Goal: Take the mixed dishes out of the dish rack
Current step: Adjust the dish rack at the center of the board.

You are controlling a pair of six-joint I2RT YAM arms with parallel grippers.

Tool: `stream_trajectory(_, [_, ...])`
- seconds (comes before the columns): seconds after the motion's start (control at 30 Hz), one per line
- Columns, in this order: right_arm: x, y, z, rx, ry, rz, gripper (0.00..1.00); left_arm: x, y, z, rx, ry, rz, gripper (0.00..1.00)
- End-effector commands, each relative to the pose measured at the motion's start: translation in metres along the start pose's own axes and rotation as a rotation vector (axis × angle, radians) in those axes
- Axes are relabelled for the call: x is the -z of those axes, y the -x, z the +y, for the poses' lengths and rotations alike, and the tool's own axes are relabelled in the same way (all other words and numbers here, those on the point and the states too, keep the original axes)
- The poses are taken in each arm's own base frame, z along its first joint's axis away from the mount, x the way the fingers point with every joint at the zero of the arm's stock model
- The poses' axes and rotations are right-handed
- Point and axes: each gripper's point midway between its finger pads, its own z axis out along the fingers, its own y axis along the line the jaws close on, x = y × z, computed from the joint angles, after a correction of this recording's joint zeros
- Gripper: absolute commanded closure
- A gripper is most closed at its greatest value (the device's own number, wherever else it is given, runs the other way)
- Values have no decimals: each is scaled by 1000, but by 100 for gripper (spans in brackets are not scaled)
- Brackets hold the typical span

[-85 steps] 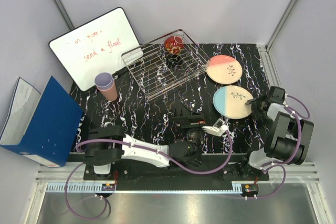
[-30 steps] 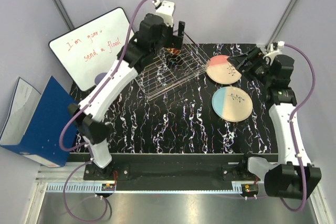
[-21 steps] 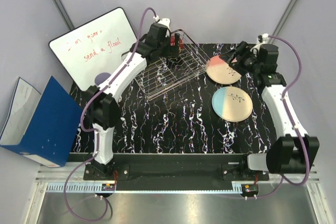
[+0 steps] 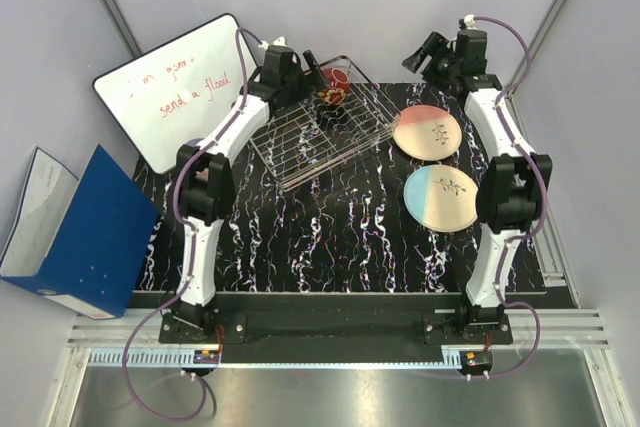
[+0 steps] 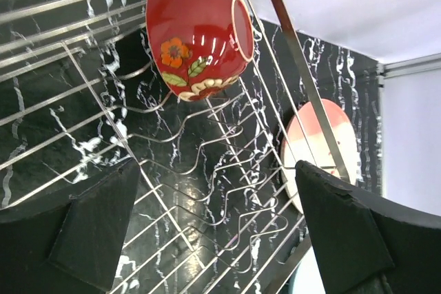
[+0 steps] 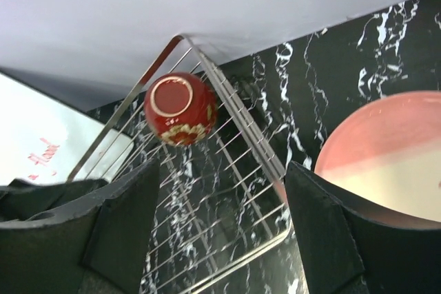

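Left edge of table [image 4: 330, 247]: blue binder [image 4: 90, 237] just off it, white board [image 4: 180, 87] with red writing propped at far-left corner. Far edge, middle: wire dish rack [image 4: 300, 142], glossy red patterned bowl [image 4: 332, 87] on its side in the rack's far corner, left pincer [image 5: 215, 170] close before it, jaws wide apart, nothing held. Right half: pink/cream plate [image 4: 427, 132] towards far edge, light-blue/cream plate [image 4: 443, 197] just nearer, both flat on table outside the rack; right pincer [image 6: 222, 164] aloft over far edge, jaws apart, empty.
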Motion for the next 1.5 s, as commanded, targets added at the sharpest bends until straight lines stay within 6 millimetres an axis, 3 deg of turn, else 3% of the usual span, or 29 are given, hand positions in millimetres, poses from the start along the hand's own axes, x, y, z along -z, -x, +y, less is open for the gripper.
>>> stream_trajectory(0.0, [-25, 4, -13, 81, -31, 3, 20, 12, 9, -47, 70, -184, -27, 1])
stream_trajectory(0.1, [-43, -13, -31, 116, -78, 40, 22, 18, -6, -43, 69, -191, 13, 1])
stream_trajectory(0.13, [-49, -22, -36, 122, -80, 61, 23, 29, -1, -50, 62, -212, -2, 1])
stream_trajectory(0.2, [-54, -35, -37, 147, -78, 92, 23, 36, -8, -45, 50, -205, 7, 1])
stream_trajectory(0.37, [-66, -69, -25, 214, -74, 150, 24, 73, 4, -66, 21, -257, -29, 1])
stream_trajectory(0.47, [-69, -74, -21, 228, -83, 150, 23, 89, 10, -76, -6, -274, -53, 1])
stream_trajectory(0.63, [-69, -77, -18, 222, -76, 144, 23, 96, 7, -75, -27, -272, -55, 1])
stream_trajectory(0.83, [-75, -95, -40, 250, -134, 190, 24, 94, 0, -72, -26, -269, -37, 1])
stream_trajectory(1.0, [-80, -121, -50, 230, -130, 259, 47, 94, 0, -72, -31, -271, -35, 1])
stream_trajectory(1.17, [-80, -134, -57, 209, -138, 294, 65, 97, 1, -74, -40, -274, -38, 1])
stream_trajectory(1.3, [-68, -136, -59, 182, -165, 297, 100, 100, 2, -74, -44, -274, -41, 1])
stream_trajectory(1.47, [-40, -151, -56, 152, -165, 326, 100, 101, 3, -73, -56, -271, -47, 1])
